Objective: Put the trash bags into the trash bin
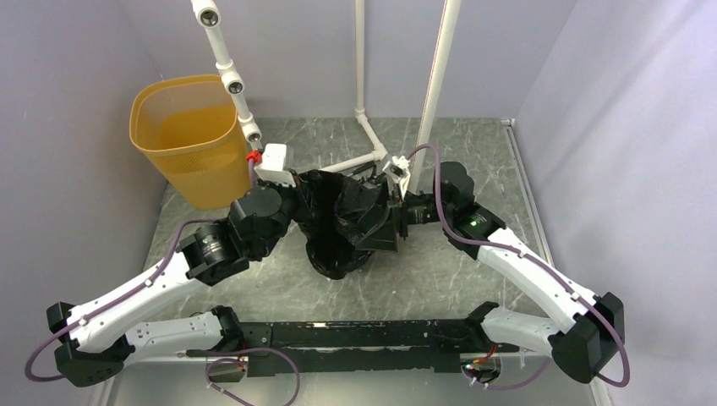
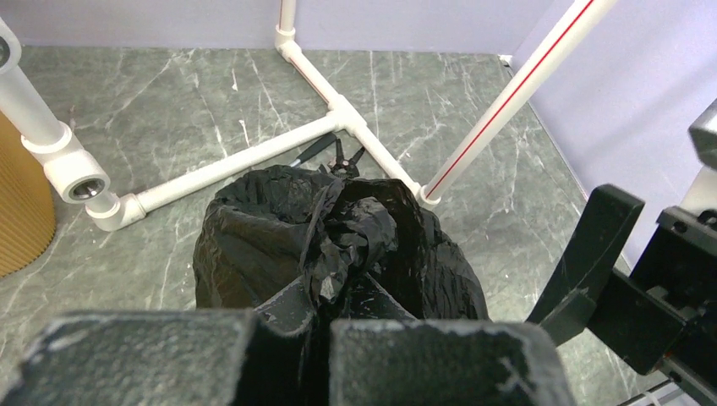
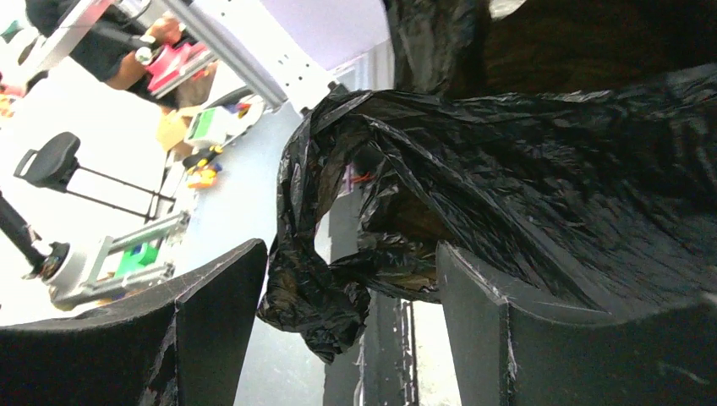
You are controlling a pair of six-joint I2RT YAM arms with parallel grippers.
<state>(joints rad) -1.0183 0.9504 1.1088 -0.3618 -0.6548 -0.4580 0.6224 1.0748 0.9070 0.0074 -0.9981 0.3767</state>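
Trash bag (image 1: 342, 222) bunched up, bin (image 1: 203, 178) at its 10 o'clock | left gripper (image 2: 317, 326) pinching bag | right gripper (image 3: 351, 254) jaws apart (loose fold between) | advice: lift high, clear bin rim before letting go

The left tool (image 2: 317, 338) is clamped tight on a fold of the crinkled black trash bag (image 2: 279, 245), which bulges just ahead of it over the grey marbled counter (image 2: 211, 85). Beyond the bag lies a white pipe frame (image 2: 254, 156). The orange trash bin (image 2: 21, 211) is at far left.
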